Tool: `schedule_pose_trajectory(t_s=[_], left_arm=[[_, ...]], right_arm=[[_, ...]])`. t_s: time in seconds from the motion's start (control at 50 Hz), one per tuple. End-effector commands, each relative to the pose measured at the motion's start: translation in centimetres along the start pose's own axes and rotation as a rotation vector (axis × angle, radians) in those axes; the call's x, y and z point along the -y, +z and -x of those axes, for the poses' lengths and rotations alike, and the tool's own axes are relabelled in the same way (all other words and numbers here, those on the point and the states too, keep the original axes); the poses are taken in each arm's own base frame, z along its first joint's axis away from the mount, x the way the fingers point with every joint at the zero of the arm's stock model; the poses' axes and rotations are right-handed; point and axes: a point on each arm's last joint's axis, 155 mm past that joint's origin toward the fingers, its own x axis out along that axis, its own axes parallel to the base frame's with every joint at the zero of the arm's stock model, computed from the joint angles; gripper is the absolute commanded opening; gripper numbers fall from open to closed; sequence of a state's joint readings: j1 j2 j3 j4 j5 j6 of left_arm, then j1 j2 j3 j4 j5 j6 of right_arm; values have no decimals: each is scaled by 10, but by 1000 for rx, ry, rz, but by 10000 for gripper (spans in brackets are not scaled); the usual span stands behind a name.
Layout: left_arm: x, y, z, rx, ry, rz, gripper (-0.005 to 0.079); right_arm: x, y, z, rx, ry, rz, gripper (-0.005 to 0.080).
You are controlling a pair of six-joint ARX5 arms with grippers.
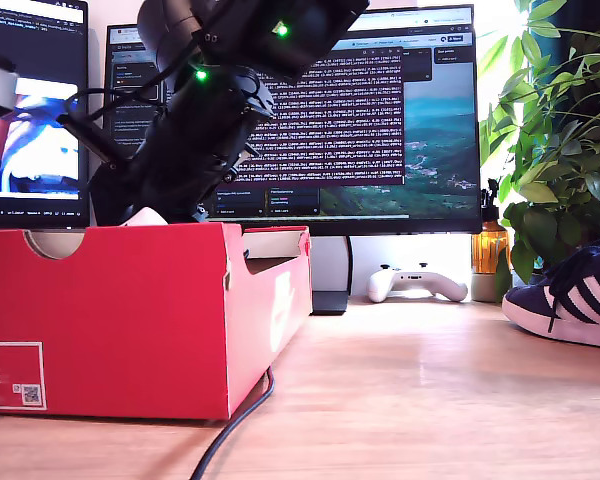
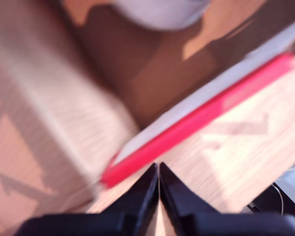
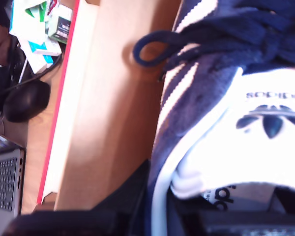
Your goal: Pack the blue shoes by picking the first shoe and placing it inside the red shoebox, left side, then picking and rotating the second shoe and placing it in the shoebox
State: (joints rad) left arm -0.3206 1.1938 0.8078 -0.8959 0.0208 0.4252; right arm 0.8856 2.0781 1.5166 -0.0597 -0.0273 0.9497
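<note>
Red shoebox (image 1: 120,320) wall hiding one shoe (image 3: 211,113) (hand-held).

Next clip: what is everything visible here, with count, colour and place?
shoebox: one, red, table, exterior view's left
boxed shoe: one, navy and white, inside the shoebox
loose shoe: one, navy and white, table, exterior view's right edge
monitors: two, black, behind the shoebox
controller: one, white, below a monitor
plant: one, green, exterior view's right
cable: one, black, table
my first gripper: black, shut, by the shoebox rim
my second gripper: black, clamped on the boxed shoe
</note>
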Motion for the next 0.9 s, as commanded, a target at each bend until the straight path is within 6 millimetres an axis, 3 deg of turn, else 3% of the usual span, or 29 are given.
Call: schedule_pose_trajectory(t_s=[0.0, 0.12, 0.28, 0.58, 0.78, 0.88], left_arm=[[7, -5, -6, -23, -16, -12, -19], [14, -2, -6, -21, -24, -42, -19], [17, -2, -6, -24, -26, -54, -19], [18, -6, -6, -41, -29, -54, -19], [18, -8, -6, -45, -31, -54, -19], [19, -7, -6, -43, -35, -54, -19]], right_arm=[[-23, 4, 2, 23, 52, 7, 8], [-32, 4, 3, 32, 79, 12, 65], [-47, 2, 4, 22, 144, 18, 228], [-71, -13, 9, -51, 255, 46, 243], [-68, -14, 9, -58, 249, 73, 341], [-67, -6, 10, -58, 255, 78, 345]])
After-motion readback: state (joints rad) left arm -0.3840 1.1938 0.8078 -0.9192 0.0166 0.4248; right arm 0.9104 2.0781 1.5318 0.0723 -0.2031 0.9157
